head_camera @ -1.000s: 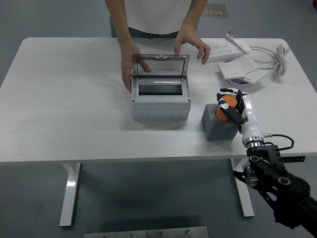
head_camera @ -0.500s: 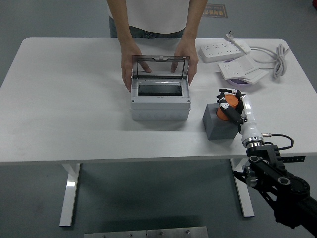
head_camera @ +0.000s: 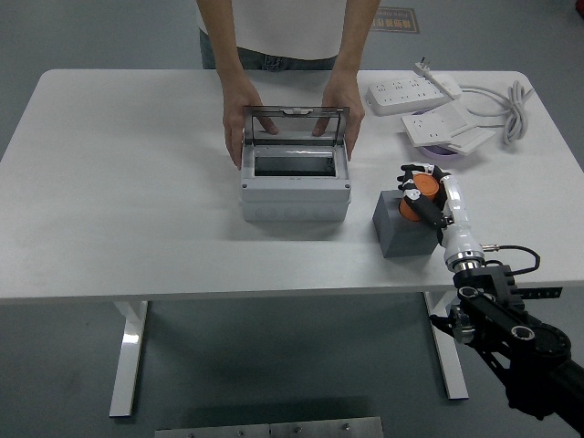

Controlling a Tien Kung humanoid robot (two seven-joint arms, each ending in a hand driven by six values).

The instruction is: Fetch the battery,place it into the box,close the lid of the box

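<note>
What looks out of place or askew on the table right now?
Nothing looks spilled or damaged. The grey box sits square with its clear lid upright, steadied by a person's hands on both sides. The right hand grips the orange battery over the grey block.

Clutter lying at the worktop's far right corner

A white worktop (head_camera: 119, 182) is carrying two white power strips (head_camera: 412, 89) lying side by side near its far right corner, with a coiled white cable (head_camera: 507, 108) looping toward the right edge. Something purple (head_camera: 442, 149) is peeking out from under the nearer strip. A gray block (head_camera: 401, 230) is sitting near the front right. A floor sign (head_camera: 396, 19) is showing beyond the far edge.
</note>
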